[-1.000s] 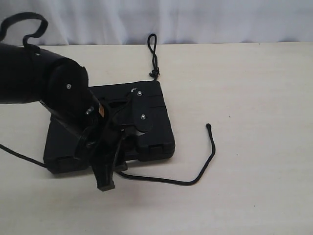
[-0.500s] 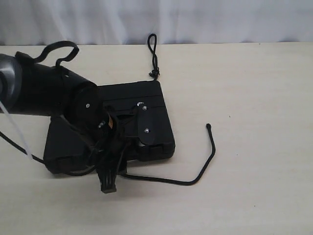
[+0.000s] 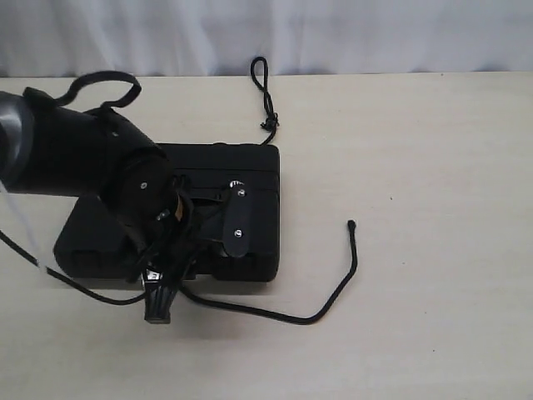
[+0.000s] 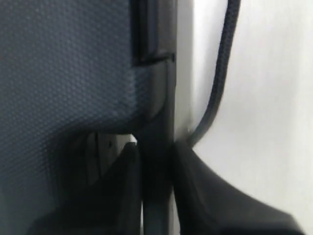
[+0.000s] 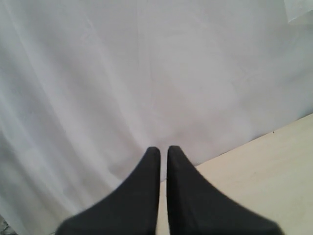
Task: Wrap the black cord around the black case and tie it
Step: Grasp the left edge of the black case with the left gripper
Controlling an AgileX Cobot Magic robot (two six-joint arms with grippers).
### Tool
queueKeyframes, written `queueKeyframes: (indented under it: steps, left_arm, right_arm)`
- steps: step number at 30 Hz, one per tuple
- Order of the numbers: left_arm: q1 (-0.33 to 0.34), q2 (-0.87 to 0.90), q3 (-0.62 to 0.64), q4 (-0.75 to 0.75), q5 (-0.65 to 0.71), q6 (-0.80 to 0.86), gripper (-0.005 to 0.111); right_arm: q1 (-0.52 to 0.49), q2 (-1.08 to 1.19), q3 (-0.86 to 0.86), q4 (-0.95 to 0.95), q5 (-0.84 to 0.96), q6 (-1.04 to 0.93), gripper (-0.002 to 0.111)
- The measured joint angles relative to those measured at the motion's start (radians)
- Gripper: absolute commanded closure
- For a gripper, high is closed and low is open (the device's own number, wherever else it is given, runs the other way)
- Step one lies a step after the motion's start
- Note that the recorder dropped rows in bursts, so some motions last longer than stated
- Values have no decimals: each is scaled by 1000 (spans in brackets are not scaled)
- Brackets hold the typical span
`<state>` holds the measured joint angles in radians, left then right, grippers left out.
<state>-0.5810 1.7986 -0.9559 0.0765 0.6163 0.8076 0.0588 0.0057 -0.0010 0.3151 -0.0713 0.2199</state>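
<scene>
Staged robot lab bench: plain cream tabletop against a draped white cloth backdrop.

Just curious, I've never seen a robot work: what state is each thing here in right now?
Case: closed, flat on the table.
Cord: loose, untied, not wrapped round the case.
Left gripper: shut on the case's edge.
Right gripper: shut, holding nothing.

The flat black case lies left; the thin black cord leaves its far edge looped, its near edge curving right
</scene>
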Motion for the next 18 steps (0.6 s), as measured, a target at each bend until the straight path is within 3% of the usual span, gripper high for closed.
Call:
queueKeyframes:
  steps: [4, 8, 13, 18]
  left_arm:
    - [0, -134, 0, 52, 53, 0, 107]
    - [0, -233, 0, 108, 88, 0, 107]
    - [0, -309, -2, 132, 87, 4, 107]
    - [0, -325, -2, 153, 81, 4, 107]
  right_arm:
    - [0, 0, 0, 58, -11, 42, 104]
    - [0, 0, -19, 44, -37, 301, 104]
    - [0, 12, -121, -256, -213, 540, 104]
    - [0, 191, -200, -645, -446, 784, 104]
